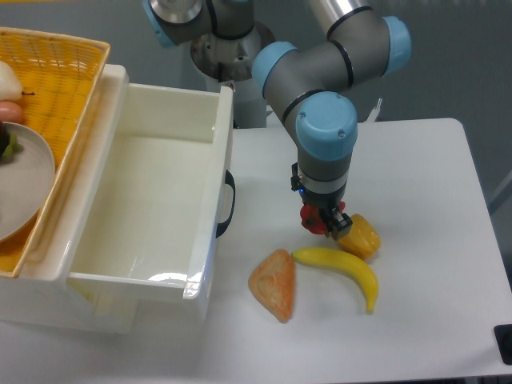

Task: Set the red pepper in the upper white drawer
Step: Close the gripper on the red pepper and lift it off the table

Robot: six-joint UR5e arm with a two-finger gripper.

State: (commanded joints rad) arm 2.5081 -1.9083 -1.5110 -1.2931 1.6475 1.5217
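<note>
Camera view, fixed, looking down on the counter point(416, 176):

- Gripper point(323, 222): centre right of frame, pointing straight down; fingers drawn in around the red pepper point(312, 218), of which only a small red patch shows beneath the wrist. Whether it is lifted off the surface cannot be told.
- Yellow-orange pepper point(360, 235): just beside the fingers, lower right of them.
- Banana point(340, 268): below the fingers, lying curved.
- Orange wedge pastry point(274, 285): lower centre, just left of the banana.
- Upper white drawer point(208, 208): left half of frame, pulled open, interior bare, black handle facing the arm.
- Yellow woven basket point(76, 72): upper left, holding a plate with items.
- Step in hand, as judged: lift of the red pepper, drawer not yet reached.
- Next move calls for: a lift high enough to pass the drawer's front wall, then travel left over the opening.
- Writing or labels: none legible.
</note>
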